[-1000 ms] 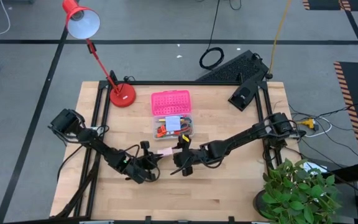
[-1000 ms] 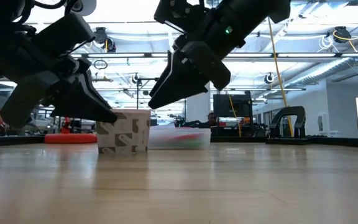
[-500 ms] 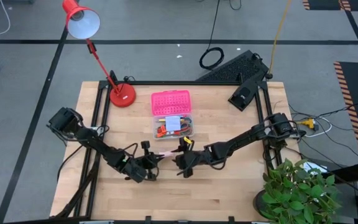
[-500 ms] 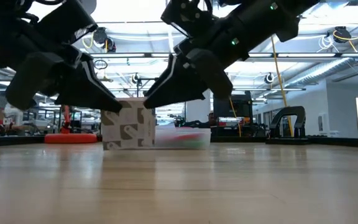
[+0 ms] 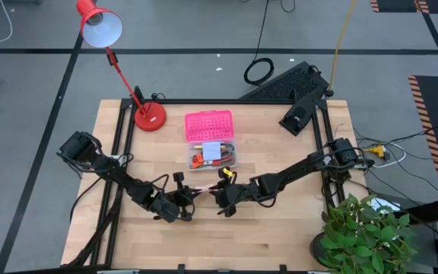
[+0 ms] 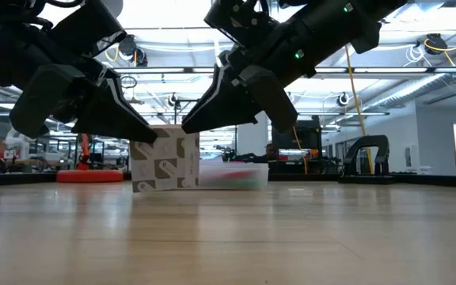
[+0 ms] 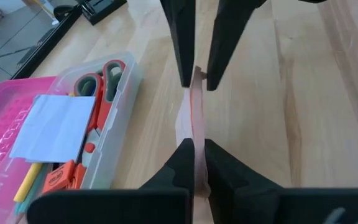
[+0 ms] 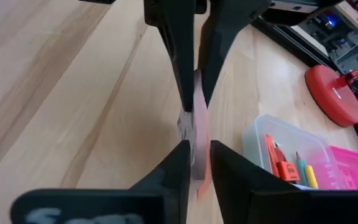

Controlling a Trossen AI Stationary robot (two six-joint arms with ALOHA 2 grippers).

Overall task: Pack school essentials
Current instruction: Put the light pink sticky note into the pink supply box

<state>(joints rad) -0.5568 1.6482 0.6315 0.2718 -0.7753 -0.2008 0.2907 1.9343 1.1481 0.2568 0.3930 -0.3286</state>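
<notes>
A thin pink note pad (image 5: 202, 188) stands on edge at the table's middle, between my two grippers. In the low view its pale patterned face (image 6: 165, 159) is slightly tilted. My left gripper (image 5: 192, 192) is shut on it from the table's left, and my right gripper (image 5: 214, 191) is partly open around it from the right. The clear box (image 5: 212, 154) just beyond holds red-handled scissors (image 7: 98, 78), a pale blue pad (image 7: 53, 124) and pencils. Its pink lid (image 5: 209, 125) lies open on the far side. My left gripper pinches the pad's upper left edge (image 7: 197, 163) between its two fingers, one on each face. The fingers slant down from the table's left. The pad stands upright and slightly tilted. Whether its lower edge (image 6: 165, 188) rests on the table, I cannot tell. My right gripper has the pad's upper right corner (image 8: 199, 149) between its two fingers, one on each face. The fingers slant down from the table's right, opposite my left gripper's fingers (image 8: 180, 56).
A red desk lamp (image 5: 149, 116) stands at the far left corner, its head reaching past the table. A black device (image 5: 301, 113) sits at the far right. A potted plant (image 5: 363, 228) stands off the near right corner. Bare wood lies toward the near edge.
My right gripper has partly closed around the pad's upper right corner. The pad, upright throughout, has shifted slightly toward the table's right and tilted a little. My left gripper has kept its hold.
</notes>
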